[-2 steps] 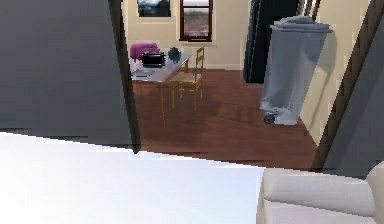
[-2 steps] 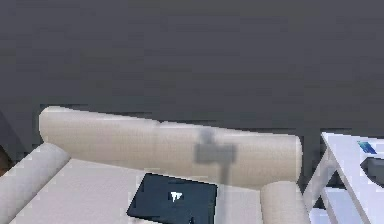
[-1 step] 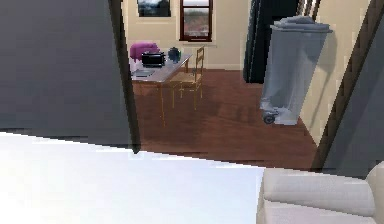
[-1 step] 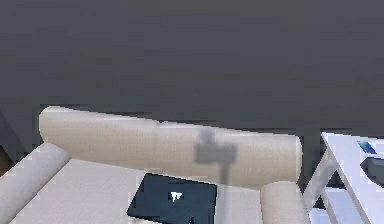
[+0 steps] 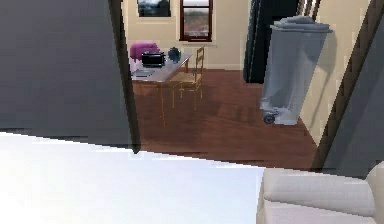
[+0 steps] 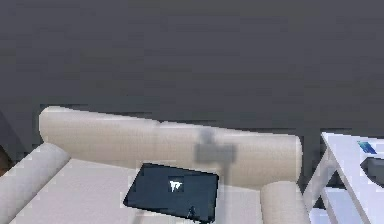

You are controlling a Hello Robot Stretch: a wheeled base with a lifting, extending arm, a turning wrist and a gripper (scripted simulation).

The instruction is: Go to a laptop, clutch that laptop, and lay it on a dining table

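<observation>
- The laptop [image 6: 172, 190] lies flat on the seat of a cream sofa [image 6: 160, 140], near the middle of the seat and in front of the backrest; it is dark, with a small white mark on its top.
- Nothing else lies on the sofa's seat cushions around the laptop.
- The state of the claw cannot be told.
- A white piece of furniture [image 6: 345, 165] stands just beside the sofa, at the arm side view's right.
- A dark grey wall rises behind the sofa's backrest.
- In the forward view, beyond the sofa's rounded corner and well apart from it, a dining table stands on a brown wooden floor.
- A thin-framed yellow chair [image 5: 188, 85] stands at the table, on the side nearer the sofa.
- A pink thing [image 5: 143, 49] and some small dark things, too small to name, rest on the table.
- A tall grey bin-like thing [image 5: 293, 65] stands nearer the sofa than the table does, by a dark doorway.
</observation>
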